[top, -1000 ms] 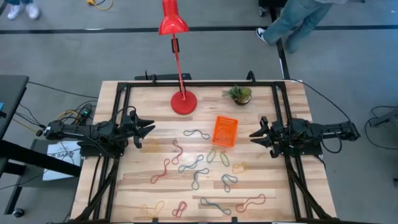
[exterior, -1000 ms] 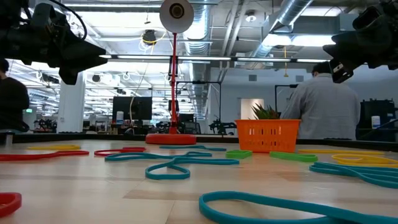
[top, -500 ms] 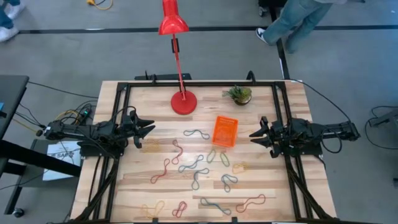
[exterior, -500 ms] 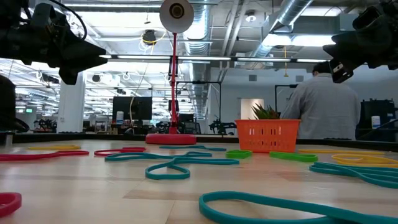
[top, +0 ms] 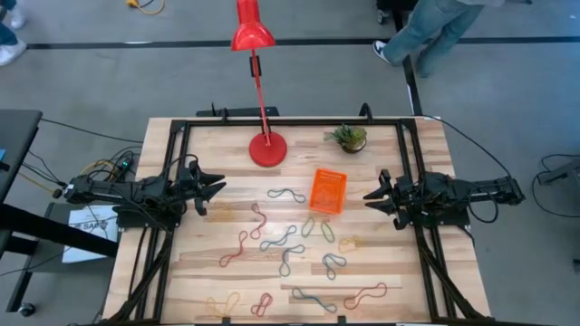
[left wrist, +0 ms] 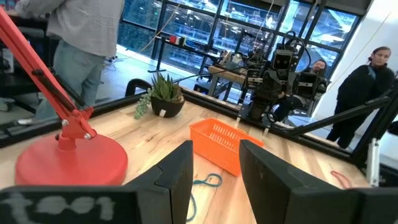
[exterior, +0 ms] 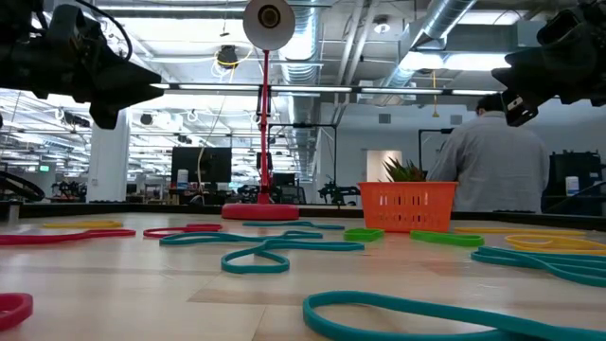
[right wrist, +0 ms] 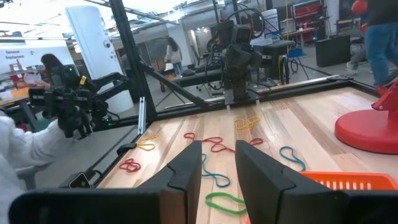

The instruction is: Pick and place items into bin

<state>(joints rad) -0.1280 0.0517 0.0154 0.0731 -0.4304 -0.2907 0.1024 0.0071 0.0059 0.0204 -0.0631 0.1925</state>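
Several looped bands in red, teal, green and yellow lie flat on the wooden table, among them a teal one (top: 286, 194), a red one (top: 234, 249) and a green one (top: 308, 225). The orange bin (top: 328, 191) stands on the table toward its far right, also seen from the low view (exterior: 407, 206). My left gripper (top: 217, 189) hovers open over the table's left edge, pointing right, its fingers apart in the wrist view (left wrist: 216, 149). My right gripper (top: 370, 197) hovers open over the right edge, just right of the bin, pointing left (right wrist: 219, 149).
A red lamp's round base (top: 267, 149) and a small potted plant (top: 348, 137) stand near the far edge. Black frame rails (top: 172, 181) run along the table's sides. A person (top: 426, 27) stands beyond the far edge. Bare wood (top: 190, 263) lies near the left front.
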